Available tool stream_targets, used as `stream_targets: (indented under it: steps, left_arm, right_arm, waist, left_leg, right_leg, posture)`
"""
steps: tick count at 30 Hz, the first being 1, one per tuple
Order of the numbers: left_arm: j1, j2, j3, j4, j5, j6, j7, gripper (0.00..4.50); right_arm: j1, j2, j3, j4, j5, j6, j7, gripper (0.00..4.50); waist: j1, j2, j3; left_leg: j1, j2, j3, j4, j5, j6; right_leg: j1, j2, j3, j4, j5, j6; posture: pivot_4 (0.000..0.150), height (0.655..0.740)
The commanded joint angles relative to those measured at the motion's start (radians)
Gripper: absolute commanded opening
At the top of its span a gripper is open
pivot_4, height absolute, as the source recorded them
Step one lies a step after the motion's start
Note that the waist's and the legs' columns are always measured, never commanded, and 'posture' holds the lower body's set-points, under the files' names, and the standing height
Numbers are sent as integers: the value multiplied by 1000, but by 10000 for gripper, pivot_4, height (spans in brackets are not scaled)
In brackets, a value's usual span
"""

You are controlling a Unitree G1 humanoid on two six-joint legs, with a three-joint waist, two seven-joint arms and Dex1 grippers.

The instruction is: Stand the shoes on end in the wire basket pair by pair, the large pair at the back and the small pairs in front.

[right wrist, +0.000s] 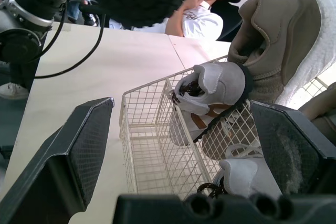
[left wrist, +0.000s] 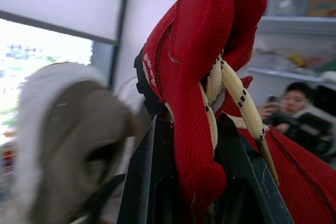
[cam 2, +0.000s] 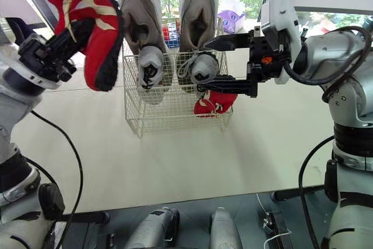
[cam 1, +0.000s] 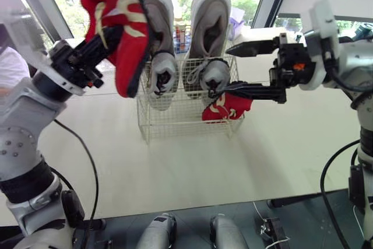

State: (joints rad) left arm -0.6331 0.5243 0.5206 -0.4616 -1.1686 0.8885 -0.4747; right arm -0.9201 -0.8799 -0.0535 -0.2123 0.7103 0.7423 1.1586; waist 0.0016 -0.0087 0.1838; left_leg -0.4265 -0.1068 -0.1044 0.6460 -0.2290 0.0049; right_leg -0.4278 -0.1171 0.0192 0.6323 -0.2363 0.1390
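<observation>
Over the left side of the pale worktop (cam 1: 175, 167), the left gripper (cam 1: 108, 42) holds a red shoe (cam 1: 131, 56) aloft, its fingers clamped on the upper by the laces. The right gripper (cam 1: 221, 72) hovers at the wire basket (cam 1: 175, 121), fingers apart, just above a second red shoe (cam 1: 227, 109) in the basket's front right corner. Behind it, two small grey shoes (cam 1: 160, 80) stand before the large grey pair (cam 1: 211, 10), which is on end at the back.

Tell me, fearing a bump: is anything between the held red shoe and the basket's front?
Nothing visible: the basket's front left lies free for the red shoe in the left gripper. The open right gripper hangs close, over the other red shoe at front right.
</observation>
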Motion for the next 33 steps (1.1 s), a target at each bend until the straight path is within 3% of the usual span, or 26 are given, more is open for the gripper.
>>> stream_targets:
  steps: [1,5,8,12,22,27,30,33]
  left_arm:
    - [39,-18,-120,-69,110,-117,-32,2369]
    - [121,-43,-288,-63,449,-415,-88,2369]
    - [168,-118,-353,-27,688,-618,28,2369]
    - [248,-153,-450,-7,952,-864,74,2369]
    - [364,-240,-537,159,1270,-1251,219,2369]
    - [402,-274,-568,280,1555,-1384,426,2369]
    - [413,-295,-594,338,1641,-1424,507,2369]
    - [432,-303,-610,378,1648,-1454,538,2369]
  right_arm:
    - [-39,-15,-14,-12,-4,-9,6,45000]
    - [-49,-18,-10,-21,0,10,0,45000]
    - [-57,-14,-6,-25,4,25,-6,45000]
    - [-71,-4,14,-15,-9,13,0,45000]
    - [-134,13,59,23,-38,2,25,45000]
    - [-135,3,59,13,-33,15,40,45000]
    - [-139,0,60,17,-37,15,45,45000]
    - [-154,9,69,26,-44,17,42,45000]
  waist:
    - [3,0,0]
    - [8,0,0]
    - [12,0,0]
    - [11,0,0]
    - [12,0,0]
    - [13,0,0]
    - [16,1,-1]
    - [16,5,-4]
  left_leg:
    - [0,-1,1,0,0,0]
    - [0,-1,2,0,0,1]
    - [0,-1,3,0,0,1]
    - [0,-1,3,0,-1,1]
    - [0,-1,4,0,-1,2]
    - [0,-1,4,0,-1,2]
    - [0,-1,4,1,-1,2]
    - [1,-1,4,1,-1,2]
  right_leg:
    - [0,0,0,0,0,0]
    - [1,0,1,-1,0,0]
    - [1,-1,2,-2,0,0]
    - [1,-1,2,-3,0,-1]
    - [1,-1,2,-2,0,-1]
    - [1,-1,2,-2,0,-1]
    - [1,-1,1,-2,0,0]
    - [1,-1,1,-1,0,0]
  posture:
    - [1500,7400]
    - [1500,7400]
    - [1500,7400]
    - [1500,7400]
    - [1500,7400]
    - [1500,7400]
    - [1500,7400]
    - [1500,7400]
